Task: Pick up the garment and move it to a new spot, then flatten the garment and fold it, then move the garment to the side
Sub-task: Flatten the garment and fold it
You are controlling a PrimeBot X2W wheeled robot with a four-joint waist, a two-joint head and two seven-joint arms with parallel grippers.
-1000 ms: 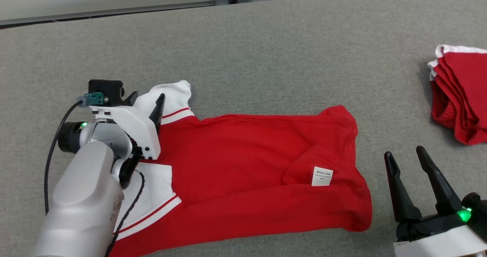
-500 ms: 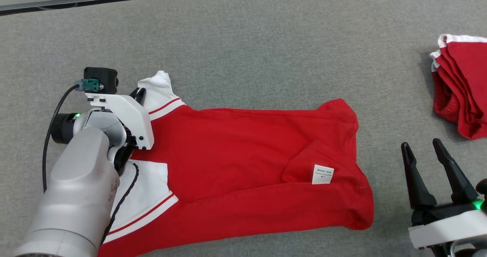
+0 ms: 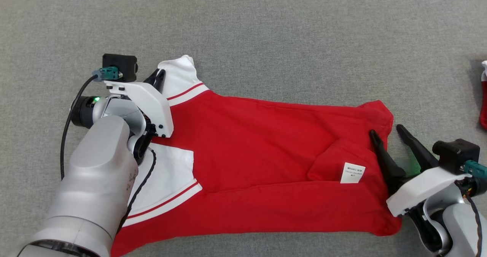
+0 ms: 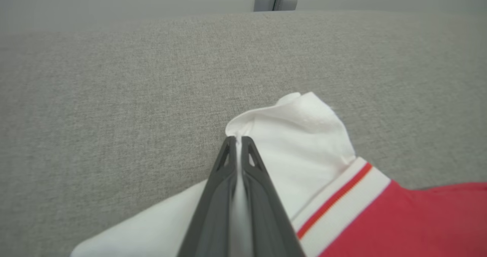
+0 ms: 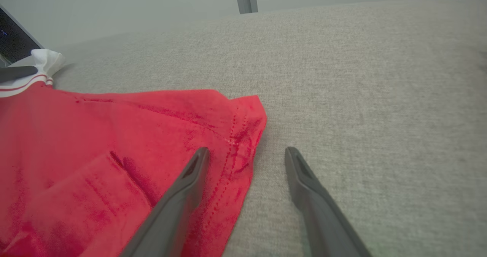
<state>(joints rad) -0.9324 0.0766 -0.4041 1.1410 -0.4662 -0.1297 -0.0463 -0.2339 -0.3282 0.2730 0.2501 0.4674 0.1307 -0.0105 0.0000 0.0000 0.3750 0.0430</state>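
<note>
Red white-sleeved garment (image 3: pixel 266 154) spread flat, hem rumpled.

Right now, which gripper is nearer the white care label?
Right. The right gripper, open, straddles the shirt hem beside the care label; the left gripper is shut on the white sleeve at the opposite end.

My L gripper (image 3: pixel 159 77), two long dark plastic fingers: jaws pressed tight, tips pinching white sleeve (image 3: pixel 179 70) of red fabric garment (image 3: pixel 266 146); in wrist view, thin strip of cloth sandwiched btw fingers (image 4: pixel 213 196). L forearm (image 3: pixel 95 181), pale grey rounded shell, rises from lower left; fingers point up-right. My R gripper (image 3: pixel 386 130), same dark fingers: jaws wide apart, one finger over red hem, other off its edge. R forearm (image 3: pixel 456 219) at lower right, fingers angled up-left.
</note>
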